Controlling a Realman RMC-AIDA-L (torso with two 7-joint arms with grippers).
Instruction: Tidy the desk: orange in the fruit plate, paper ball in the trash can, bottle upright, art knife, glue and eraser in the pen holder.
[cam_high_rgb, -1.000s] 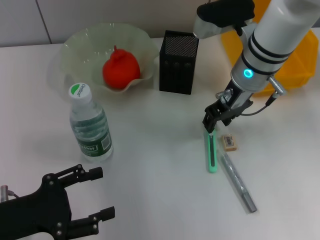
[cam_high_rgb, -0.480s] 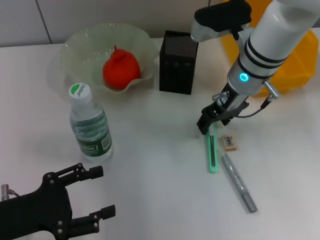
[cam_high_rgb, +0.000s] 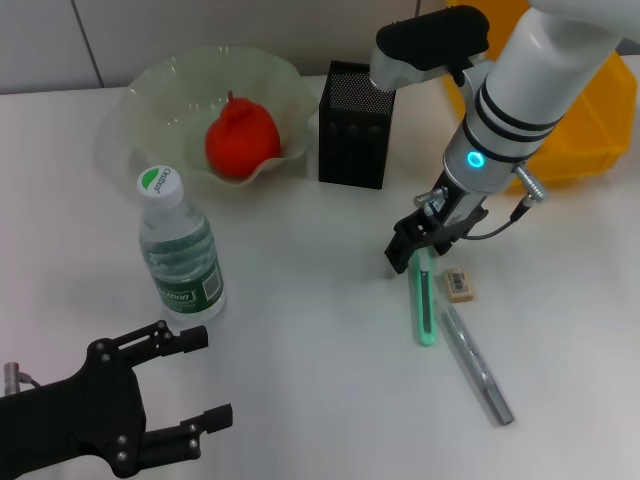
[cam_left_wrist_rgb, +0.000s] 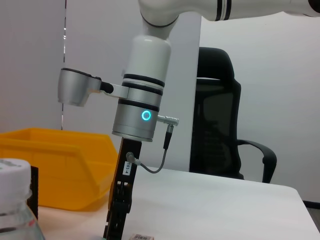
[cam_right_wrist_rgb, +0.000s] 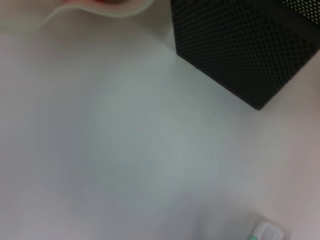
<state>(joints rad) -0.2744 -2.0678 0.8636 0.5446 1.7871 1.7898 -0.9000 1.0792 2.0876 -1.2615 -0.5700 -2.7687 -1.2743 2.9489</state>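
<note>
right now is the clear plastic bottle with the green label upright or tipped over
Upright: the clear plastic bottle with the green label stands on its base on the white desk, white cap on top, beside the ruffled pale-green bowl.

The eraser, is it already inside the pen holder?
No, the eraser lies on the table beside the green knife, apart from the pen holder.

Right hand over green art knife — orange plated

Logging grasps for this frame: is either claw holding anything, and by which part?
Left claw holds nothing. Right claw sits at the green art knife's far end; a grip cannot be told.
</note>
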